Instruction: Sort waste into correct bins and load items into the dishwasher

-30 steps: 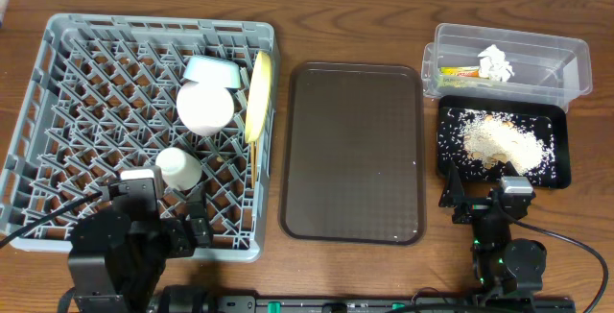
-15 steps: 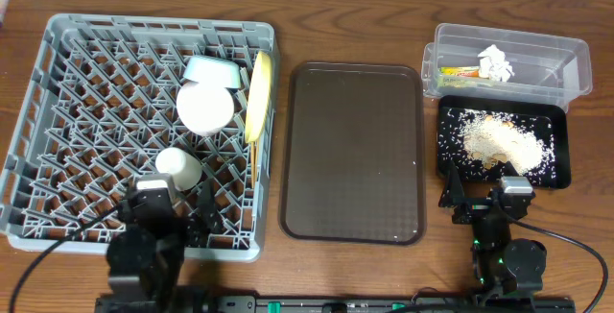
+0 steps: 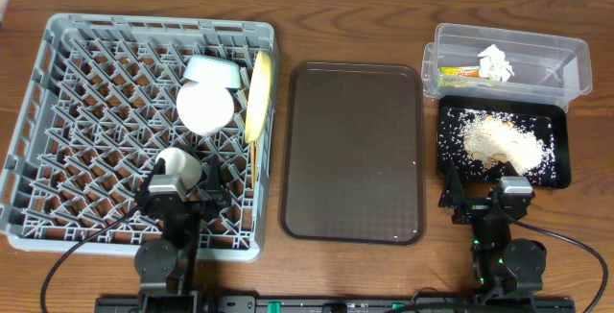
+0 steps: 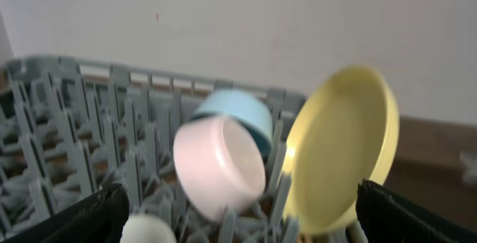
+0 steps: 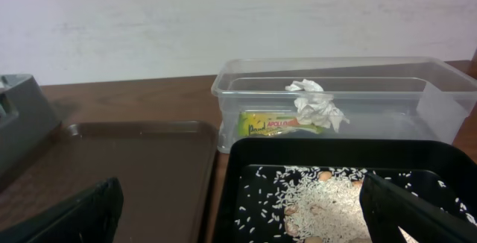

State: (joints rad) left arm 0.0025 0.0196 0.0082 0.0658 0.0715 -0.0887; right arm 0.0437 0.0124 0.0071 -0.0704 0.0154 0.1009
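The grey dish rack (image 3: 153,25) holds the light blue bowl (image 3: 209,67), the white-pink bowl (image 3: 203,108), the yellow plate (image 3: 257,94) on edge and the small whitish cup (image 3: 178,166). My left gripper (image 3: 182,201) is open and empty over the rack's front part, just in front of the cup. In the left wrist view the pink bowl (image 4: 220,167), blue bowl (image 4: 237,111), plate (image 4: 343,150) and cup (image 4: 147,229) lie ahead. My right gripper (image 3: 480,195) is open and empty at the front edge of the black tray (image 3: 561,150) of rice crumbs (image 3: 499,140). The clear tub (image 3: 566,63) holds the tissue (image 3: 495,61) and wrapper (image 3: 460,71).
The brown serving tray (image 3: 355,150) lies between the rack and the bins. In the right wrist view it (image 5: 112,168) is at the left, with the black tray (image 5: 298,150), rice (image 5: 328,202), tub (image 5: 417,98), tissue (image 5: 317,105) and wrapper (image 5: 279,125) ahead.
My left arm has moved forward over the rack and lower, its gripper now by the cup. The right arm has not moved.
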